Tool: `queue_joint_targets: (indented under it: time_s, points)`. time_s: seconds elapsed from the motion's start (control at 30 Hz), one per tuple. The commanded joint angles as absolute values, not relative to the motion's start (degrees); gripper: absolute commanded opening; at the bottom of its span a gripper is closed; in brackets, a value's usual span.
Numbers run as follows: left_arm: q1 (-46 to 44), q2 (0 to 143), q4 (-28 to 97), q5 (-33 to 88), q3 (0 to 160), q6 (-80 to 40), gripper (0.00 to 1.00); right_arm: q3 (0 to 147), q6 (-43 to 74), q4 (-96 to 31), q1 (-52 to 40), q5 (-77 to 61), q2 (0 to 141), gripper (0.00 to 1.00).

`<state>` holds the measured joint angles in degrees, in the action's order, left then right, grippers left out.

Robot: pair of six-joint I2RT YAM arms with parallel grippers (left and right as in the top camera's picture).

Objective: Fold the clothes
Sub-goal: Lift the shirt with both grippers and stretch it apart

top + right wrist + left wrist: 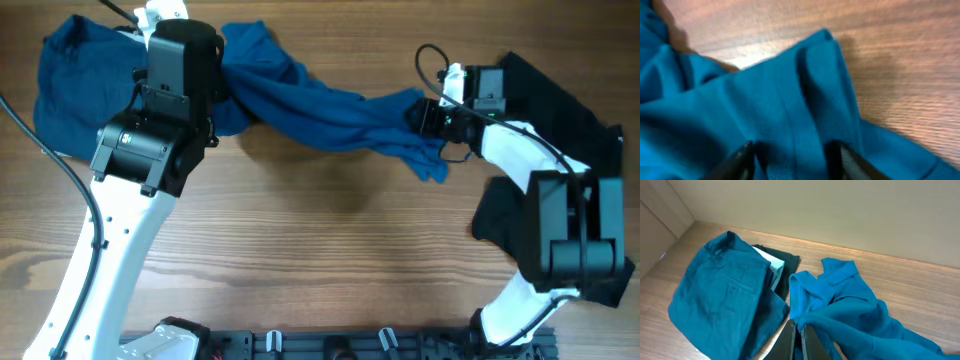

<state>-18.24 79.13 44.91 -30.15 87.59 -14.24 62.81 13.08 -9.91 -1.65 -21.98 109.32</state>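
Dark jaws of your right gripper (792, 156) sit at the bottom edge of the right wrist view, one on either side of a thick fold of the blue shirt (320, 105) and, as far as the blur allows, closing on it. Across the tabletop (300, 260), your left gripper (801, 341) has its jaws almost together on the shirt's other end, with cloth spilling away to one side. From overhead the shirt hangs between the two arms as a twisted rope. A shadow under its middle suggests it is off the wood, and a loose tail droops just past the right gripper. Another blue garment (70, 80) lies heaped at the far left, and black garments (565, 110) lie at the far right beneath the right arm. By the look of it no fold has begun and you are at the spreading stage. Draw the two ends apart evenly and at matching height so the twist falls out, then lower the shirt onto the bare wood nearer you, away from both piles. Pull gently, since each gripper appears to be on a bunch rather than a clean edge, and expect to regrasp at the corners before creasing
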Motion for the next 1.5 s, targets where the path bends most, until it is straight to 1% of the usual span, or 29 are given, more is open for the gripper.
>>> queue_joint_targets:
  time_s: [0.0,0.07,0.27,0.3,0.5,0.67,0.8,1.0,1.2,1.47]
  points:
    - [-17.7,79.3,44.4,-30.5,87.7,-14.0,0.04,62.2,12.0,-9.4,-2.2,-20.4,110.9,0.44]
    - [-17.7,79.3,44.4,-30.5,87.7,-14.0,0.04,62.2,12.0,-9.4,-2.2,-19.8,110.9,0.38]
    - [-17.7,79.3,44.3,-30.5,87.7,-14.0,0.04,62.5,12.0,-9.0,-2.2,-20.0,110.6,0.08]
    - [-17.7,79.3,44.3,-30.5,87.7,-13.9,0.04,62.8,12.0,-9.1,-2.2,-21.0,109.8,0.05]
    - [-17.7,77.1,42.1,-31.6,88.7,-13.7,0.04,66.4,13.1,-12.9,-1.8,-23.0,99.9,0.04]
    - [-17.7,71.9,41.5,-35.3,90.5,-13.7,0.04,72.1,13.1,-20.3,0.8,-22.3,86.5,0.04]
    - [-17.7,66.1,41.6,-38.4,90.5,-13.6,0.04,77.6,13.0,-28.2,4.7,-21.8,76.8,0.04]
    - [-17.7,55.7,41.4,-38.7,90.5,-12.4,0.04,85.5,11.7,-41.6,10.5,-21.3,66.7,0.04]
    - [-17.8,45.1,41.4,-37.8,91.2,-12.4,0.04,97.4,10.8,-55.5,11.9,-17.0,62.0,0.04]
    - [-17.8,37.6,41.6,-31.8,95.4,-12.4,0.04,114.8,10.4,-67.6,11.9,-12.8,61.3,0.04]
